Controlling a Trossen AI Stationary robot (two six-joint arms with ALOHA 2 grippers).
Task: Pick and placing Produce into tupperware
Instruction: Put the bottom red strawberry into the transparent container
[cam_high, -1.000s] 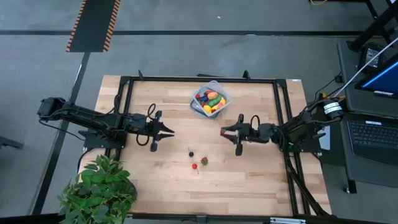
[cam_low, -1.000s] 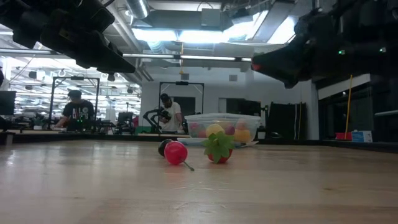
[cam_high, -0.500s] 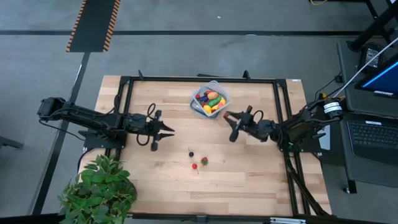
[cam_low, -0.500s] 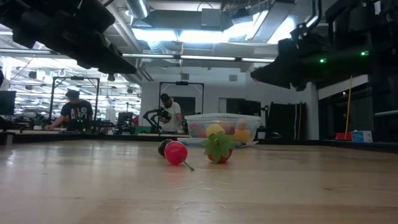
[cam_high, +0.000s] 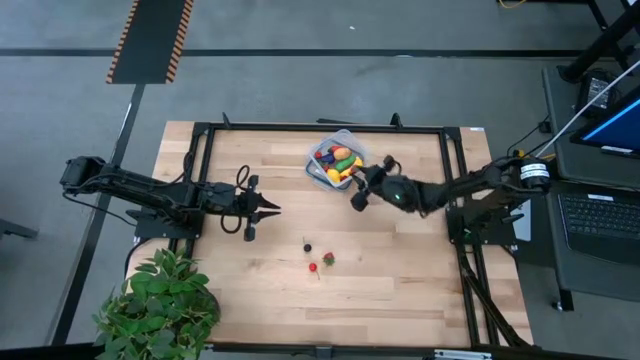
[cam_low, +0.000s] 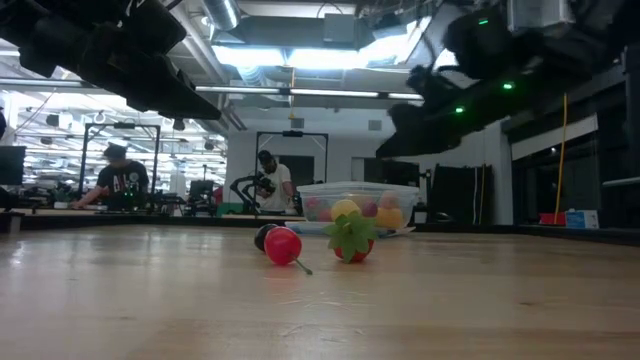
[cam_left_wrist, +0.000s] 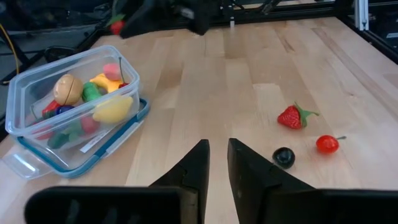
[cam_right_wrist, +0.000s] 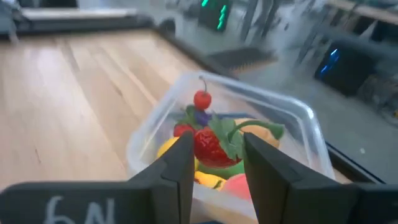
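Near the back middle of the wooden table (cam_high: 400, 270) sits the tupperware (cam_high: 338, 158), a clear bluish container holding a jumble of colourful toy produce. Individual pieces inside are hard to tell apart from above; the left wrist view shows a yellow lemon (cam_left_wrist: 113, 108) and a tan round piece among them, the rest partly hidden behind the cloudy plastic wall.

The right gripper (cam_high: 362, 186) hangs just beside the container's near right corner. Its fingers (cam_right_wrist: 177, 163) are clamped on a toy strawberry (cam_right_wrist: 214, 147) with a green leafy top, held above the container's rim. In the low view this arm is only a dark shape overhead, and the held berry cannot be made out there.

The left gripper (cam_high: 262, 211) waits over the left half of the table, well apart from the container, its two fingers (cam_left_wrist: 194, 168) close together with only a narrow slit between them and nothing held.

Three pieces lie on the bare wood toward the front middle: a second strawberry (cam_high: 328, 258), a red cherry (cam_high: 313, 267) with a thin stem, and a small dark berry (cam_high: 307, 246).

A potted plant (cam_high: 160, 305) stands at the front left corner, partly cut off.
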